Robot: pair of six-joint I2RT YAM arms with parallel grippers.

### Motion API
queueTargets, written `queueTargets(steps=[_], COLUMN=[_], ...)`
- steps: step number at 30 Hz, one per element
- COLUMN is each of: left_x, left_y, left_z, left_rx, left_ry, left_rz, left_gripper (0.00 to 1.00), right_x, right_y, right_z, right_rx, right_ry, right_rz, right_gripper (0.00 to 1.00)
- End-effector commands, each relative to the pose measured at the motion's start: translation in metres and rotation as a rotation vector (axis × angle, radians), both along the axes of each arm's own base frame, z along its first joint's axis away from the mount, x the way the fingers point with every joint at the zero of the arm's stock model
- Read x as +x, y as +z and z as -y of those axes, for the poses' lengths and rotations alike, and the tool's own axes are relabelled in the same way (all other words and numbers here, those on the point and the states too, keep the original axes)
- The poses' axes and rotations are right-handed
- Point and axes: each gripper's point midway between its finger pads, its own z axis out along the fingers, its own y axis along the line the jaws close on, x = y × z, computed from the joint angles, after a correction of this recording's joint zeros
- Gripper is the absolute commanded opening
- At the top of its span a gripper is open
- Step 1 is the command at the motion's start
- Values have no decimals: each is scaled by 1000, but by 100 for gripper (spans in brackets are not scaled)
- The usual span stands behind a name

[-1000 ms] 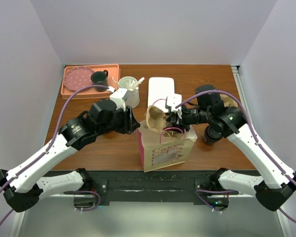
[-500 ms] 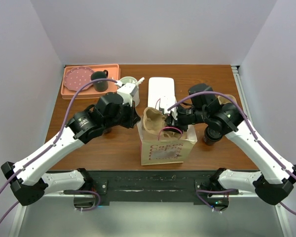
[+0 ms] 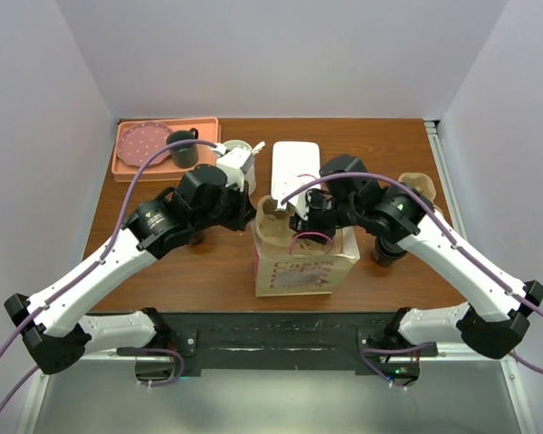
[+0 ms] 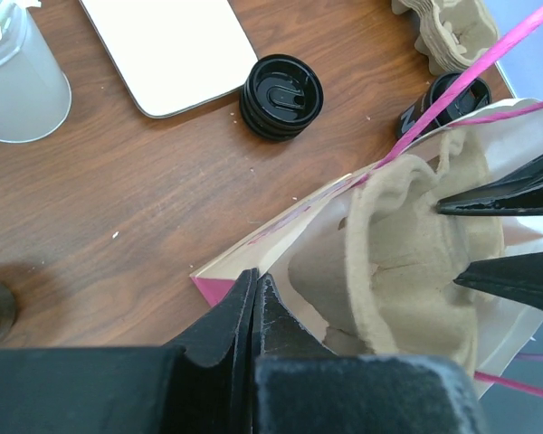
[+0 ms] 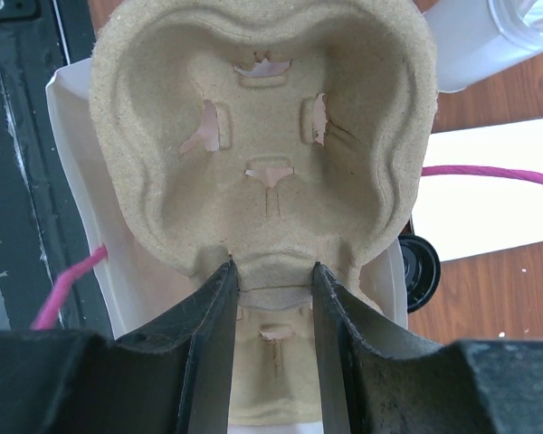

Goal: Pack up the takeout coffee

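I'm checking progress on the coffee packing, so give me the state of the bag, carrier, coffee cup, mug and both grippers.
Bag: upright, mouth open.
Carrier: on edge, partly inside the bag.
Coffee cup: upright, lidded, outside the bag.
Mug: upright.
Left gripper: shut on the bag's rim.
Right gripper: shut on the carrier's middle.

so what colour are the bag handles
Bright pink handles on the paper bag, clearest in left wrist view.

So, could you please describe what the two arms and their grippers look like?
Both the left arm and right arm have white segments with black cylindrical joints. A purple cable runs along each. The left gripper and right gripper are black and tapered.
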Motion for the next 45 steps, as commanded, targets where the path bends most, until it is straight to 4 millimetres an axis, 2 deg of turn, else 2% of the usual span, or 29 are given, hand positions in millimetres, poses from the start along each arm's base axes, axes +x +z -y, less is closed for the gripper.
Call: queueTargets(steps=[1, 9, 20, 27, 30, 34, 41, 45], left_x=[7, 6, 4, 3, 3, 6, 12, 18], left_y=[24, 25, 34, 37, 33, 26, 12, 16], left_z=[-2, -4, 6, 9, 8, 5, 0, -7], left_rx=[-23, -20, -44, -55, -42, -14, 24, 31], left_ry=[5, -4, -60, -67, -62, -37, 26, 71], left_rz=[65, 69, 69, 63, 50, 18, -63, -61], left_gripper=[0, 0, 0, 0, 0, 0, 0, 9], right_x=[1, -5, -10, -2, 0, 5, 15, 15], right_y=[11, -6, -22, -32, -41, -55, -67, -75], right_z=[8, 14, -8, -7, -7, -8, -16, -16], right_rx=[-29, -144, -210, -254, -273, -288, -304, -313], right_ry=[-57, -47, -3, -33, -45, -87, -119, -118], right_rz=[18, 5, 12, 23, 18, 15, 15, 7], right_gripper=[13, 14, 16, 18, 22, 22, 22, 22])
